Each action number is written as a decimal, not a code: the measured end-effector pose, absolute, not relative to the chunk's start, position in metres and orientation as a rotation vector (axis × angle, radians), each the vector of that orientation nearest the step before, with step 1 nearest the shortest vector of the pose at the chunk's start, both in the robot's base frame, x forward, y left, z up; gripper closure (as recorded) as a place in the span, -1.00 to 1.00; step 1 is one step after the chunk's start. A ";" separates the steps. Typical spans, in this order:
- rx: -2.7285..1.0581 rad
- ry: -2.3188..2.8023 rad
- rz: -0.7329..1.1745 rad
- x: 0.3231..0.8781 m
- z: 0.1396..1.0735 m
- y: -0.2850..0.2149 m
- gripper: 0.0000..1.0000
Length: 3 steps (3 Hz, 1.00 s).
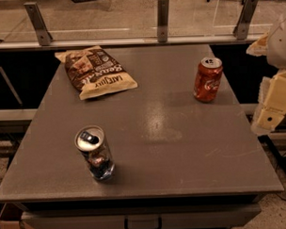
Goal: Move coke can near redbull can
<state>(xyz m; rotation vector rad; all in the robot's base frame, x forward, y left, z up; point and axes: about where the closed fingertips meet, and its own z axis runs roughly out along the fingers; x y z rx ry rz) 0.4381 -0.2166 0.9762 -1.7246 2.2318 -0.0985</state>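
Note:
The coke can [207, 79] is red with white script and a silver top. It stands upright near the table's far right edge. The redbull can [94, 152] is slimmer, dark blue and silver, and stands upright at the front left of the table [172, 148]. My gripper [274, 104] shows as pale blocky parts at the right edge of the view, right of the coke can and beyond the table's side, touching nothing.
A brown and cream snack bag [96, 72] lies flat at the far left of the table. A glass railing with metal posts [162, 19] runs behind the table. A drawer handle [143, 224] sits below the front edge.

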 end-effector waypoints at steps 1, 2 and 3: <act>-1.724 2.232 -0.099 0.438 0.976 -0.217 -1.00; -1.714 2.212 -0.089 0.440 0.978 -0.218 -1.00; -1.657 2.172 -0.051 0.464 0.973 -0.233 -1.00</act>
